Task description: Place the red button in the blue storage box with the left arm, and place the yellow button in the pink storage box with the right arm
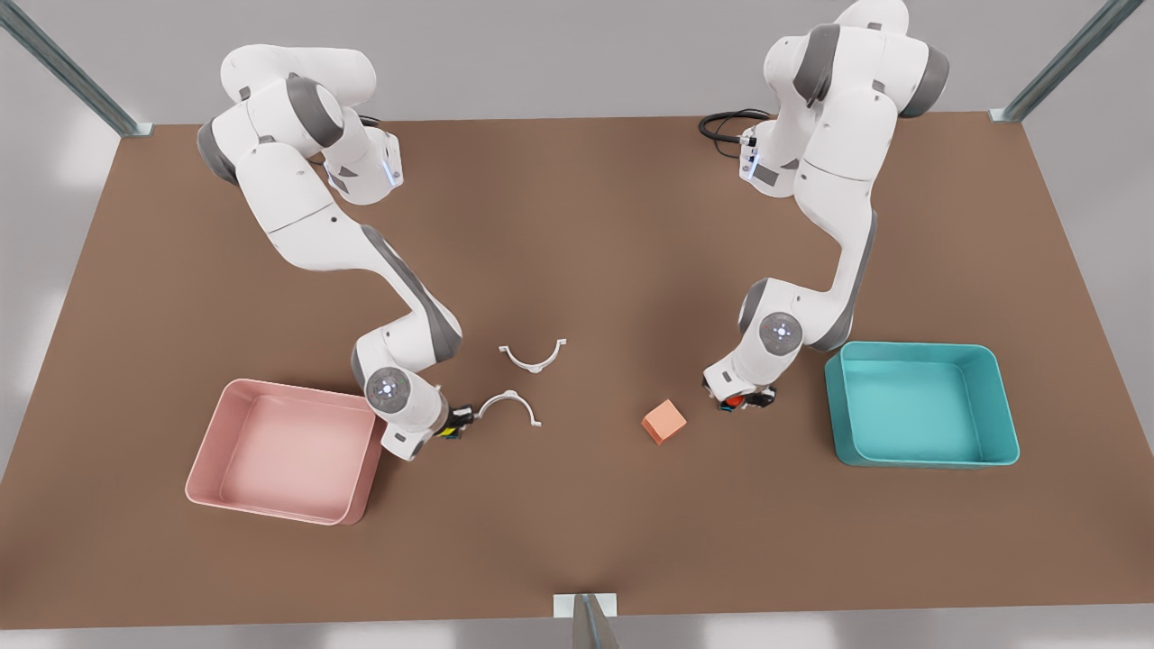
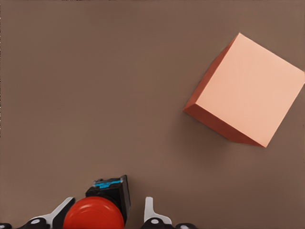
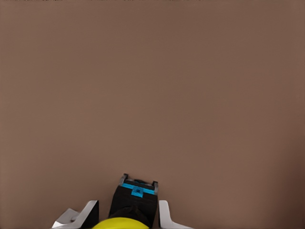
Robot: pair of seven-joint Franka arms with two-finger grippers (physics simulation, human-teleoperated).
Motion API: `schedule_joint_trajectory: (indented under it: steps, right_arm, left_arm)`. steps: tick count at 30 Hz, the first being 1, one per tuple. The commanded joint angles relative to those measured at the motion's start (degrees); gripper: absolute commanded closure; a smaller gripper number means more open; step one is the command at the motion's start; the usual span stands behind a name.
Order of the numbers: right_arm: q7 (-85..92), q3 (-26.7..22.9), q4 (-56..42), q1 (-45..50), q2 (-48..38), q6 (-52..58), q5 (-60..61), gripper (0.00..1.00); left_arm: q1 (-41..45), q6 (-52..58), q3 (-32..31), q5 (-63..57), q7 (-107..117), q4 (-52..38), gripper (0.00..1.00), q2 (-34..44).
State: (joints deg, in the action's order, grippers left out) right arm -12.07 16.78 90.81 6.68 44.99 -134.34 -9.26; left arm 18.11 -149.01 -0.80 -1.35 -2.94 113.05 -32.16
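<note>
At the front view's lower left the right pincer (image 1: 451, 425) brackets the yellow button (image 1: 448, 433) beside the pink storage box (image 1: 361, 469), while right of centre the left pincer (image 1: 746, 400) brackets the red button (image 1: 736, 400) (orange cube (image 1: 664, 421) nearby) near the blue storage box (image 1: 838, 424); close squarely, lift straight.

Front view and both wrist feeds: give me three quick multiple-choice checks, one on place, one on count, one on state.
1. The salmon cube lies:
A. in the pink storage box
B. on the table between the arms
C. in the blue storage box

2. White curved clips on the table:
A. one
B. two
C. four

3. The red button is:
A. between the left gripper's fingers
B. in the blue storage box
C. on the cube

Answers:
1 B, it lies on bare table.
2 B, one and another.
3 A, left gripper brackets it; blue storage box holds nothing.
</note>
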Motion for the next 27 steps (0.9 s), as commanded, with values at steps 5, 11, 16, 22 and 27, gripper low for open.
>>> schedule_joint_trajectory:
  steps: [5, 11, 16, 22, 27]
  right_arm:
    - [-1.2, 0.01, -0.37, 0.18, -0.25, -0.31, -0.05, 0.51]
    - [3.81, 0.1, -3.89, -1.93, -8.08, 6.11, -0.05, 0.51]
    - [13.56, 0.27, -0.03, -10.01, -13.26, 9.8, -0.05, 0.51]
    - [25.08, 0.27, 2.09, -17.93, -13.88, 9.54, -0.05, 0.51]
    - [29.12, -0.78, -0.46, -19.95, -8.61, 6.38, -0.58, 0.19]
  left_arm:
    - [-0.09, -1.02, 0.01, -0.06, 0.13, 0.07, 0.43, 0.61]
    - [-0.18, -0.06, 0.45, -0.14, 0.3, -0.02, 0.48, 3.94]
    - [-10.81, 16.29, 0.72, 0.38, -15.77, -0.2, 0.48, 18.18]
    - [-25.93, 19.99, 0.8, 7.68, -44.52, -0.46, 0.5, 18.8]
    - [-30.5, 19.72, 0.89, 10.93, -52.43, -3.97, 0.48, 10.89]
